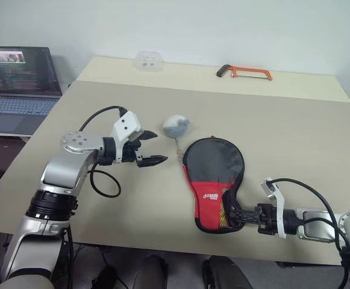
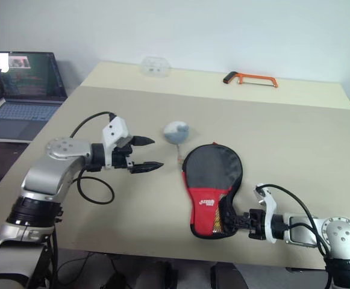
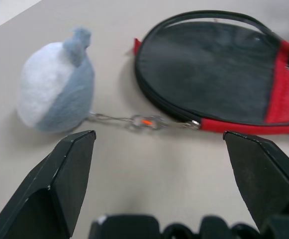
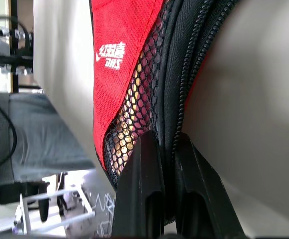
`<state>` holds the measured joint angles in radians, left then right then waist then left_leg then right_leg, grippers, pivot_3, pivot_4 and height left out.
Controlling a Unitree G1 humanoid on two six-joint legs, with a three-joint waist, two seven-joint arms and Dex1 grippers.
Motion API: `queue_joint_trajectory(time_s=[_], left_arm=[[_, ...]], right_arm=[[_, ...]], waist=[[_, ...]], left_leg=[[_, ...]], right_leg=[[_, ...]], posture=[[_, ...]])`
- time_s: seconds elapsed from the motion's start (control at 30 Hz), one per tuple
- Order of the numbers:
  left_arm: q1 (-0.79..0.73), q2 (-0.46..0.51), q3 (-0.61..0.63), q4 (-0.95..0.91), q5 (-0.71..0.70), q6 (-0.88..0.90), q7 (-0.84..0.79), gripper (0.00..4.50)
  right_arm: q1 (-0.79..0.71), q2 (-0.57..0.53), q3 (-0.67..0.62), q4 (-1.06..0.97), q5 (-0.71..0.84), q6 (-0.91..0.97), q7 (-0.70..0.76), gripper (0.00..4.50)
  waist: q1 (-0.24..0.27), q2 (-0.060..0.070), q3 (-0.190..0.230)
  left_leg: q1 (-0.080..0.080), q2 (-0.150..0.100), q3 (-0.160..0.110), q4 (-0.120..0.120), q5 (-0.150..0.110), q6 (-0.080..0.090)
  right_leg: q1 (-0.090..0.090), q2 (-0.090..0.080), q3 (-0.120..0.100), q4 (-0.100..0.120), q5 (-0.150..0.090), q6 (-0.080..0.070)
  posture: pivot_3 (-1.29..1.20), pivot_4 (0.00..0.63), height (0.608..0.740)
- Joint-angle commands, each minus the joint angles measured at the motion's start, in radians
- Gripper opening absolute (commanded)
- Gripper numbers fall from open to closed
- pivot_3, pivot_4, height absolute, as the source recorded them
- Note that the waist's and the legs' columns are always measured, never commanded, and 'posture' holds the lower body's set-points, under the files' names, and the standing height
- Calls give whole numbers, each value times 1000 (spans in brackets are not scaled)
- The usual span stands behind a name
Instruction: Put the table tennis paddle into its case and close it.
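Observation:
The case [image 1: 214, 162], a paddle-shaped black pouch with a red panel, lies flat near the table's front edge. Its grey plush charm [image 1: 176, 126] rests on a cord to its far left. The table tennis paddle is hidden; something light shows through the case's mesh pocket [image 4: 129, 119]. At the case's narrow end my right gripper [image 1: 232, 215] is shut, pinching the black zipper rim [image 4: 176, 99]. My left gripper [image 1: 161, 147] hovers open with nothing between its fingers, just left of the case and pointing at the charm's cord [image 3: 134, 120].
An orange-framed hacksaw [image 1: 245, 72] and a small clear plastic box [image 1: 149, 61] lie along the table's far edge. An open laptop [image 1: 21, 84] sits on a lower surface beyond the table's left side. The case's narrow end is close to the table's front edge [image 1: 162, 244].

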<state>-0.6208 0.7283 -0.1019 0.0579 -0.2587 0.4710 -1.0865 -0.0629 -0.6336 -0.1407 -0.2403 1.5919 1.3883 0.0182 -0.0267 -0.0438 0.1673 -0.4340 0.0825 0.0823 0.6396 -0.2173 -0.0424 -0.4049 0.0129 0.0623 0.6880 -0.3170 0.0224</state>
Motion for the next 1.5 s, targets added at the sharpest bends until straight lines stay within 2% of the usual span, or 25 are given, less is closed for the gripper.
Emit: queue_joint_trajectory(time_s=[0.03,0.7,0.93,1.1,1.27,1.4,1.5], left_arm=[[-19,9,7,-35,-3,-2,-9,4500],[-39,14,-8,-32,18,5,-25,4500],[-40,9,-9,-26,24,-1,-13,4500],[-47,9,-7,-14,31,-8,-9,4500],[-47,17,-1,-4,36,-18,-11,4500],[-43,19,6,-2,36,-21,-11,4500],[-40,21,8,-2,37,-22,-9,4500]], right_arm=[[55,-26,70,-41,13,26,20,18],[106,-105,159,-137,101,-94,35,18],[81,-120,173,-163,-42,-119,83,18],[65,-127,173,-174,-106,-126,138,1445],[46,-158,162,-177,-167,-128,176,3128],[38,-306,146,-245,-304,-153,332,4400],[53,-475,143,-260,-477,-245,485,4461]], waist=[[0,0,0],[-4,0,0],[-6,0,0],[-6,-1,0],[-5,-1,-1],[-3,0,-1],[5,-1,-1]], left_leg=[[0,0,0,0,0,0],[2,0,-1,6,0,0],[2,0,-2,6,0,0],[2,0,-1,6,0,0],[3,0,-2,7,0,0],[3,-1,-1,9,0,0],[2,-2,0,10,0,1]], right_leg=[[0,0,0,0,0,0],[0,1,0,10,0,0],[0,1,0,10,0,0],[0,1,0,11,0,0],[0,2,0,12,0,0],[1,1,2,12,2,2],[2,-1,2,10,3,4]], posture=[[0,150,740],[0,150,740],[0,150,740],[0,150,740],[0,150,740],[0,150,740],[0,150,740]])
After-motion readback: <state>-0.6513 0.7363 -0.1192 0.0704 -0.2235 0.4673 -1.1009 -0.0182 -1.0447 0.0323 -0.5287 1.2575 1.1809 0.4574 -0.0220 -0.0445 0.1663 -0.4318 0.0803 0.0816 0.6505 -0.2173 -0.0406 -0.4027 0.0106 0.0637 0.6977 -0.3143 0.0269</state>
